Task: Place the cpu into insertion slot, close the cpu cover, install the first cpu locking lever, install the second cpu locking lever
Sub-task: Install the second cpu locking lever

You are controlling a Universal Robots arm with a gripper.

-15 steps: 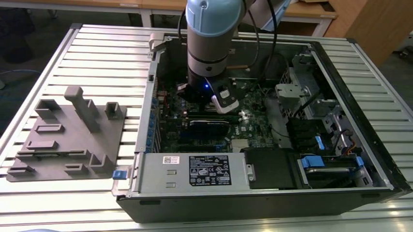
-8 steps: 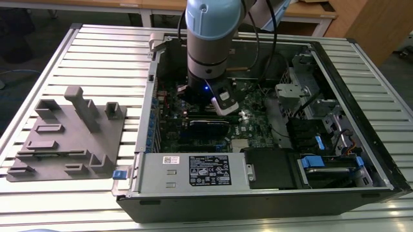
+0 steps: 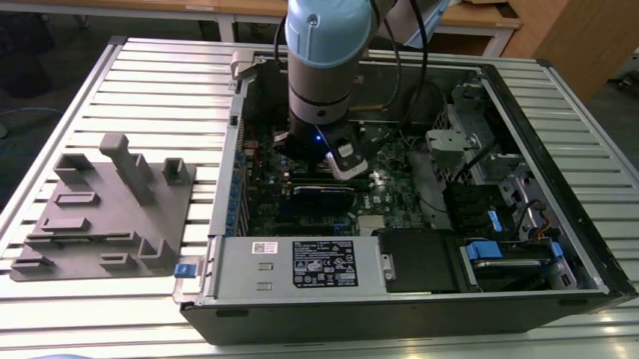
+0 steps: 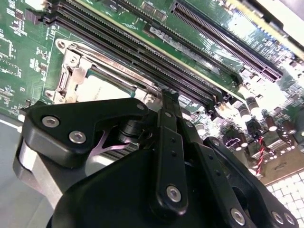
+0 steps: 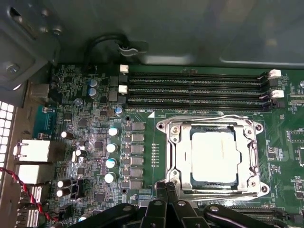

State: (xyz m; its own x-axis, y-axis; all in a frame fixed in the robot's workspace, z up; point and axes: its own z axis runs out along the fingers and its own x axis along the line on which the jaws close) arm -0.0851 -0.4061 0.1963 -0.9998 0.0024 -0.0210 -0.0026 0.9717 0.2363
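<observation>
Seen in the exterior view, from its left to its right: a grey moulded fixture (image 3: 105, 209) on the slatted metal desk (image 3: 160, 90), then an open computer case (image 3: 420, 194) lying on its side, with the arm (image 3: 325, 67) reaching straight down into it over the green circuit board (image 3: 299, 213). Near the case's front edge, a grey box with a black label (image 3: 299, 262).

In the first wrist view, a row of small capacitors (image 5: 112, 154), then the insertion slot (image 5: 213, 156), set flat in the board just beside the long memory slots (image 5: 194, 90). Inside it the cpu (image 5: 213, 156), a pale, dull silver square, lying level. Over it the cpu cover (image 5: 176, 156), a thin silvery frame lowered flat, with the chip's face showing through its square cut-out.

Black gripper (image 5: 166, 187) poised at the socket's edge, jaws drawn narrow and close together, tips (image 4: 169, 97) nothing between them, just by the frame's rim.
</observation>
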